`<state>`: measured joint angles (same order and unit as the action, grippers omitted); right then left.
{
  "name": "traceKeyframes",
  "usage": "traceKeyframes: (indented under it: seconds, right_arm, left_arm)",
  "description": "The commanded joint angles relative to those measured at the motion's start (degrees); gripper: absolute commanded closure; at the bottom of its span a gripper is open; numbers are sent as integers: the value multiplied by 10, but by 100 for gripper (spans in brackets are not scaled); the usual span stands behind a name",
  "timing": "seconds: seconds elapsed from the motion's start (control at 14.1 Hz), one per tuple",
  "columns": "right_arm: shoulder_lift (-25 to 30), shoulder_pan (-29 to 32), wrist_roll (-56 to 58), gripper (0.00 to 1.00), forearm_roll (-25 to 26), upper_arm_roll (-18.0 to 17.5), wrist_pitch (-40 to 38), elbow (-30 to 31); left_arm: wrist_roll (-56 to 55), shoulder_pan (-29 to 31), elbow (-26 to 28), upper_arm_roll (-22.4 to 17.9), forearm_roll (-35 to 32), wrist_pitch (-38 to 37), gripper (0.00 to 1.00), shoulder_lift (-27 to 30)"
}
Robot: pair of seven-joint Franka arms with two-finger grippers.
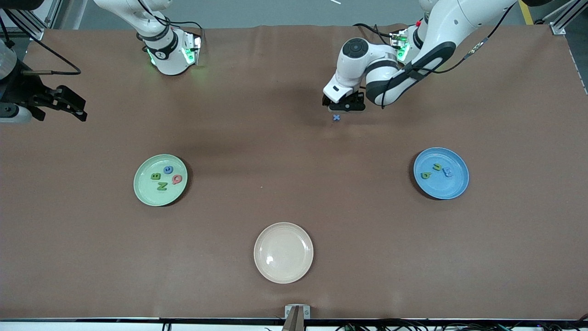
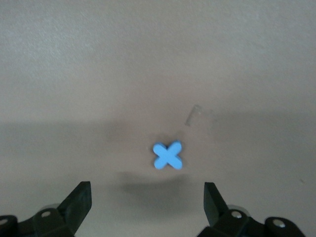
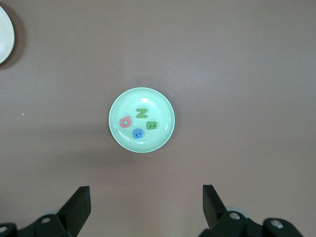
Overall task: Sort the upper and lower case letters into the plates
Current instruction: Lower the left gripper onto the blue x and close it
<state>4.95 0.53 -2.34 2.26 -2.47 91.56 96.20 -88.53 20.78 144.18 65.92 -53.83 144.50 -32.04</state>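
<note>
A small blue letter x [image 1: 336, 117] lies on the brown table near the arms' bases. My left gripper [image 1: 343, 107] hangs low just over it, open; in the left wrist view the x [image 2: 168, 156] lies just ahead of the gap of the left gripper [image 2: 147, 190], untouched. The mint green plate [image 1: 142, 193] holds several letters, the blue plate [image 1: 454, 188] three. My right gripper [image 1: 77, 106] waits high at the right arm's end of the table, open and empty; in its wrist view the right gripper [image 3: 146, 192] looks down on the green plate [image 3: 163, 106].
A cream-beige plate [image 1: 283, 252] stands empty, nearer to the front camera than the two other plates, midway between them. Its edge shows in the right wrist view as the cream plate [image 3: 4, 34].
</note>
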Motion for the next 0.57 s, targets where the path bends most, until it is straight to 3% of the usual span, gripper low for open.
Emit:
traceKeyframes:
  seconds: [0.0,0.28,0.5]
  right_arm:
    - [-23,-2,2,0,-16,3,-23,-15]
    - [-23,-3,2,0,-17,3,-24,-15]
    - [-21,-2,5,0,-20,2,-24,-11]
  left_arm:
    - [-13,-7,-13,-5,-15,4,0,0]
    - [-19,-21,-19,-7,-15,4,1,-1]
    - [-25,-54,-28,-39,-21,4,10,-2]
